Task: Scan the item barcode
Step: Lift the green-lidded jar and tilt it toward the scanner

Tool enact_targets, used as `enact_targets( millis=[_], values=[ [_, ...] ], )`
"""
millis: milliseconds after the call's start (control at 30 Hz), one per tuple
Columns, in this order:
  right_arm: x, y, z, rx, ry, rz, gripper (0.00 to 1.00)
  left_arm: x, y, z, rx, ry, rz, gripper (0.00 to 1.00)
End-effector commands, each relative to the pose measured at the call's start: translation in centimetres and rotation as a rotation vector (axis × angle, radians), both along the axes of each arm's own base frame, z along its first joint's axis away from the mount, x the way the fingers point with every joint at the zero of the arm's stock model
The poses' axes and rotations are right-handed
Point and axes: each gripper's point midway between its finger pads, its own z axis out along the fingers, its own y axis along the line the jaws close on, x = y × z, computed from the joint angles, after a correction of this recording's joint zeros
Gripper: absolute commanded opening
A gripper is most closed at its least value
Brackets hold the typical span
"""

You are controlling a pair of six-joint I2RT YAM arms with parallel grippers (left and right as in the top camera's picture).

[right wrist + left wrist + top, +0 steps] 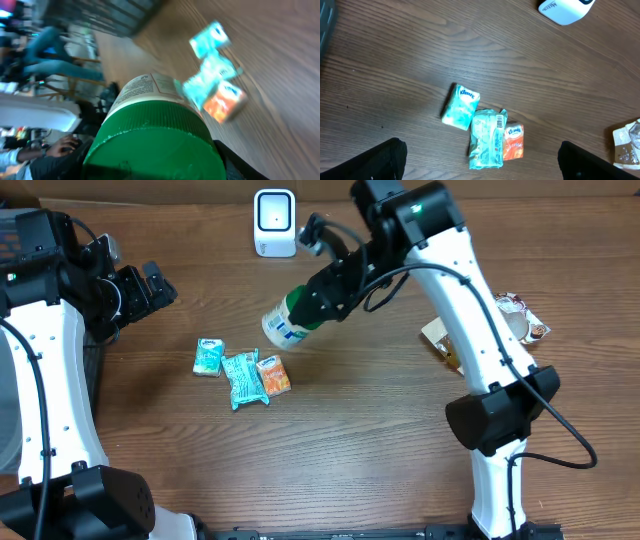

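The item is a white jar with a green ribbed lid [285,325]. It hangs tilted above the table, a little in front of the white barcode scanner [274,222]. My right gripper [318,298] is shut on its lid end. In the right wrist view the green lid [155,140] fills the space between the fingers [235,165], with the printed label [145,87] beyond it. I cannot make out a barcode. My left gripper [150,288] is at the far left, open and empty. In its own view it [487,165] hovers above the small packs, and the scanner [565,9] sits at the top edge.
Three small packs lie together at the table's middle left: a teal tissue pack [208,357], a teal packet [243,379] and an orange pack [273,375]. Snack wrappers [520,318] lie at the right, behind the right arm.
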Motion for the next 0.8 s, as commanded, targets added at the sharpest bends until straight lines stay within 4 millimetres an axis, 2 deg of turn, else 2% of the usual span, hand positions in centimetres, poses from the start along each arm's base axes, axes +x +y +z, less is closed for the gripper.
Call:
enact_targets(
  millis=[0, 300, 567, 767],
  values=[
    [-0.9, -0.5, 5.6, 0.22, -0.125, 0.075, 0.38, 0.2, -0.2, 0.0, 0.008, -0.004, -0.017, 1.0],
    [-0.4, -1.4, 6.1, 0.226, -0.137, 0.053, 0.38, 0.2, -0.2, 0.0, 0.008, -0.004, -0.017, 0.99],
    [0.7, -1.3, 4.7, 0.143, -0.207, 0.045, 0.34, 0.2, -0.2, 0.0, 0.008, -0.005, -0.017, 1.0],
    [4.7, -1.2, 1.7, -0.085, -0.31, -0.109, 0.33, 0.2, -0.2, 0.0, 0.008, -0.005, -0.017, 1.0]
  ],
)
